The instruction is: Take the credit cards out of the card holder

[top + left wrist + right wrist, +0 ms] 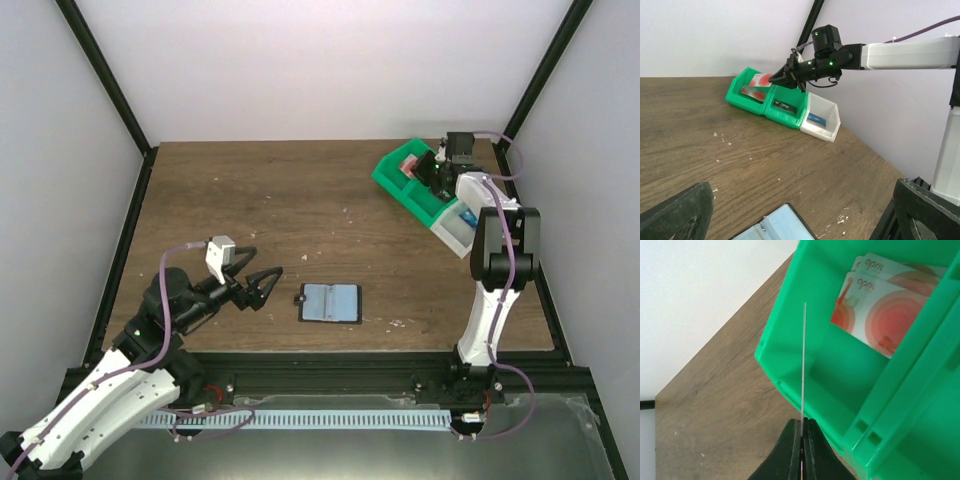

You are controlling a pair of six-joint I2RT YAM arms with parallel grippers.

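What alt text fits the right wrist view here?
The right gripper is shut on a thin credit card seen edge-on, held over a green bin. Two pale cards with red circles lie in the bin, and the wooden table shows at left.

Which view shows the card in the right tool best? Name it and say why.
Left wrist: the held card shows its pale face with red, pinched in the right tool over the green bin. Right wrist sees it only edge-on, a thin line. Top external shows only a small pinkish patch there.
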